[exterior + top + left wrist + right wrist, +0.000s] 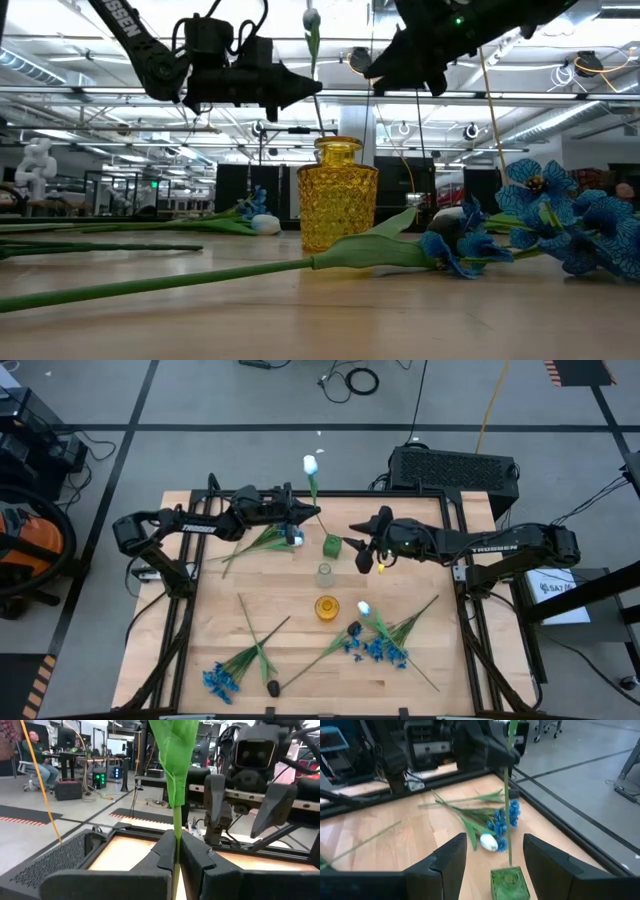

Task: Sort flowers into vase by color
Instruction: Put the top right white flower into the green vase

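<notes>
I see the left gripper (303,512) with its fingers (165,851) pressed together on the green stem of a white tulip (311,464), held upright just above the green vase (332,545). The right wrist view shows the stem's lower end reaching that vase; the high view shows the white bud. The right gripper (362,541) hovers beside the green vase, fingers (451,857) spread, holding nothing. Both arms reach inward, level.
</notes>
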